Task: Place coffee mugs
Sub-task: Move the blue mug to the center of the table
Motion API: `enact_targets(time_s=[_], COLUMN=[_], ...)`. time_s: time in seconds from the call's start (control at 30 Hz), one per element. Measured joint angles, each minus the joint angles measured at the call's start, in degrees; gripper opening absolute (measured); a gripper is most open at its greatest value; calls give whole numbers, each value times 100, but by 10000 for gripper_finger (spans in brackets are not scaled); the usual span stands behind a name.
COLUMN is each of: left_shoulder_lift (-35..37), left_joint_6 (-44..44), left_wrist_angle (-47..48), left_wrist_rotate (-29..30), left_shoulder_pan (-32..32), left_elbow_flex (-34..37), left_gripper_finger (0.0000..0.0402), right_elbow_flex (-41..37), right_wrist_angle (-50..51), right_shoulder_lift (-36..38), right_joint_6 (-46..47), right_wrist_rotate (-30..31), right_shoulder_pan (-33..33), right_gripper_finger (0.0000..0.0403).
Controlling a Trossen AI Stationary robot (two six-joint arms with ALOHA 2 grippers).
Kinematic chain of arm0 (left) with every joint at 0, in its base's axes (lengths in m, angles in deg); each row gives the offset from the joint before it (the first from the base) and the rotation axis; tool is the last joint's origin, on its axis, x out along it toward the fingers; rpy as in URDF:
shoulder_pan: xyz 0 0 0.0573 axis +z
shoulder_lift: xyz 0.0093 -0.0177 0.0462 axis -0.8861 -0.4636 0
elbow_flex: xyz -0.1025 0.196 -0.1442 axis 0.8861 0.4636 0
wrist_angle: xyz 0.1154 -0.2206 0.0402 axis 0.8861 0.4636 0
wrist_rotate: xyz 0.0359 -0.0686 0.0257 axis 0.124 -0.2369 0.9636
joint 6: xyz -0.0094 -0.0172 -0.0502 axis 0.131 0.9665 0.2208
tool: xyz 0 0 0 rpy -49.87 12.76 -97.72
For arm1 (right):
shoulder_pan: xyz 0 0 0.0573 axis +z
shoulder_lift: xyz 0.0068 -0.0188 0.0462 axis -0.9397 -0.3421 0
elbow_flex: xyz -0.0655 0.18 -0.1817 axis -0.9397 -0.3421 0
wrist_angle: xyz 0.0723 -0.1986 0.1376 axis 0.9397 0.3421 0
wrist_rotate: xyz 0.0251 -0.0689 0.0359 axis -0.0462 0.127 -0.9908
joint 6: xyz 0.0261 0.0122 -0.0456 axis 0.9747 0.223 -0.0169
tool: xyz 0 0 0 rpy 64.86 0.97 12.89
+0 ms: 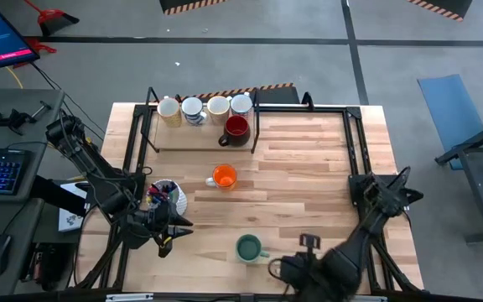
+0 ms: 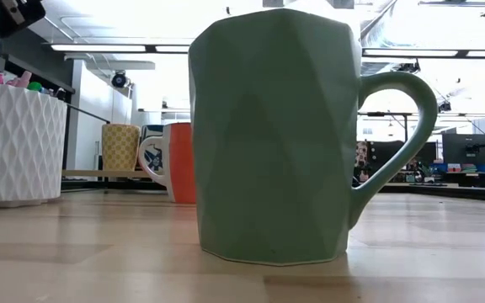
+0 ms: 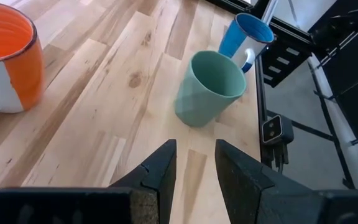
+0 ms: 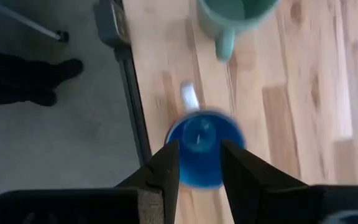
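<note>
No legible text, labels or nos. on any mug or surface

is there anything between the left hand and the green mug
Nothing visible. In the left wrist view only bare wood lies between the left hand and the green mug. The orange mug sits off to one side, and the blue mug is beyond the green one, at the table edge.
</note>
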Motion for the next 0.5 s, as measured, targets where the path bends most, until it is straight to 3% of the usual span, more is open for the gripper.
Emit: enact_targets(time_s=[0.33, 0.5], left_shoulder_lift=[0, 0], left_joint_6=[-44, -202], left_wrist_angle=[-137, -387], left_wrist_rotate=[13, 26], left_shoulder_pan=[0, 0], left_elbow_flex=[0, 0], left_gripper_finger=[101, 101], right_elbow_flex=[-1467, -2441], right_wrist_angle=[11, -5], right_shoulder_lift=[156, 669], right_joint_6=[1529, 2075], right_wrist_rotate=[-140, 249], right_shoulder_pan=[514, 535], right_gripper_finger=[92, 92])
